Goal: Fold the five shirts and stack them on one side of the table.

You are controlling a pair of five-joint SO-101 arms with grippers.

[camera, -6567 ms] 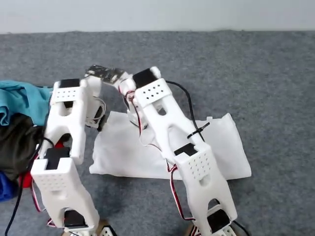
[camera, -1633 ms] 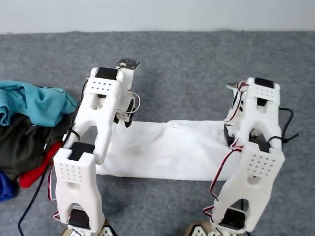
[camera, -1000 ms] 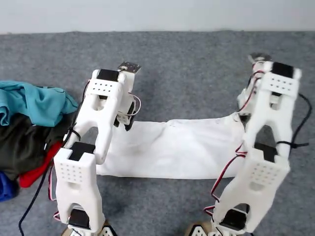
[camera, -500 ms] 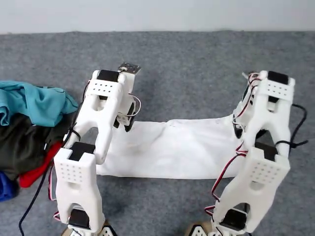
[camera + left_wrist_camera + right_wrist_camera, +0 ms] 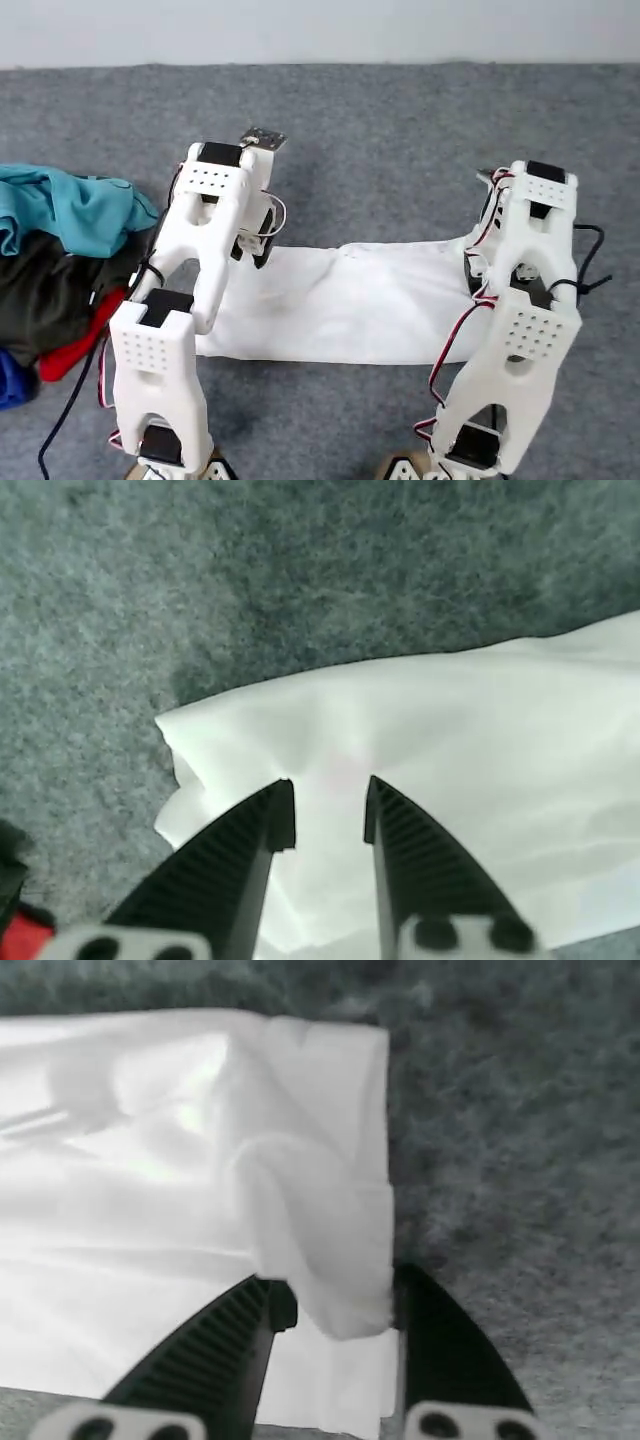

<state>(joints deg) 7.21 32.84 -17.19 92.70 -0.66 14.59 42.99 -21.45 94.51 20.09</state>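
Across the middle of the grey felt-covered table [image 5: 400,130] lies a white cloth shirt [image 5: 350,300], folded into a long strip. At one end the left gripper [image 5: 328,805] rests on it, fingers a narrow gap apart (cloth flat beneath). At the other, the right gripper [image 5: 340,1305] is closing on a bunched fold. A heap of teal, dark, red and blue shirts [image 5: 60,260] sits beside the left arm.

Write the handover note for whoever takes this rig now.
Left gripper open over the left end of the white cloth shirt.
Right gripper closing on a bunched fold at its right end.
The shirt lies as a long band on the grey felt table; teal, dark, red and blue shirts sit heaped unfolded at its left edge.
Done: lengthwise fold. Left: finish it, fold four more, stack.
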